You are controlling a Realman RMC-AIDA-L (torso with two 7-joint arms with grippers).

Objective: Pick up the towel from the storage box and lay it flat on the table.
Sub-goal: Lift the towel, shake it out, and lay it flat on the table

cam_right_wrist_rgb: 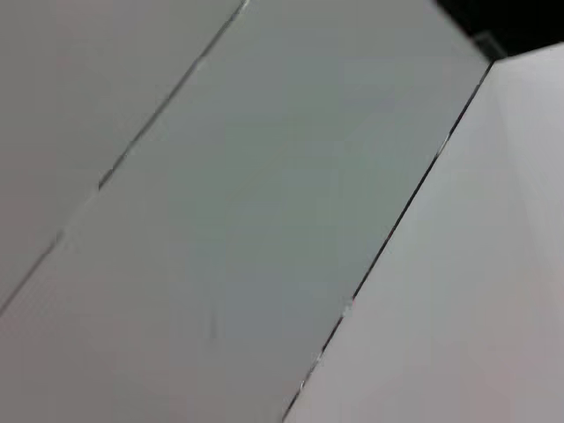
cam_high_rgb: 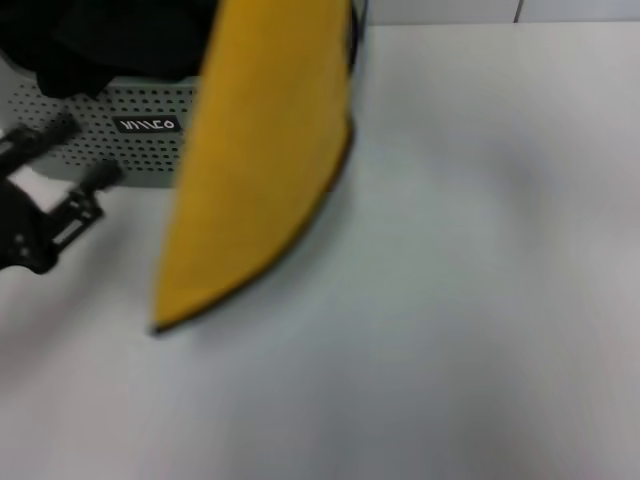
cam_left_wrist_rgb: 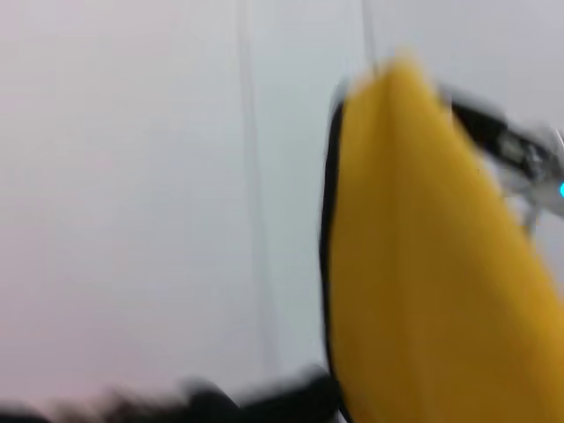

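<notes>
Towel (cam_high_rgb: 260,170) hangs limp and light over the tabletop (cam_high_rgb: 470,300), best held by its top edge; which claw holds it I cannot tell.

Yellow, black-edged towel (cam_high_rgb: 260,160); white table (cam_high_rgb: 480,300)

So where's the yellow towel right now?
In the head view the towel hangs in the air left of centre, in front of the storage box, its lower corner over the table.

The towel (cam_high_rgb: 262,160) hangs above the table (cam_high_rgb: 460,300), in front of the storage box (cam_high_rgb: 110,135) at far left
</notes>
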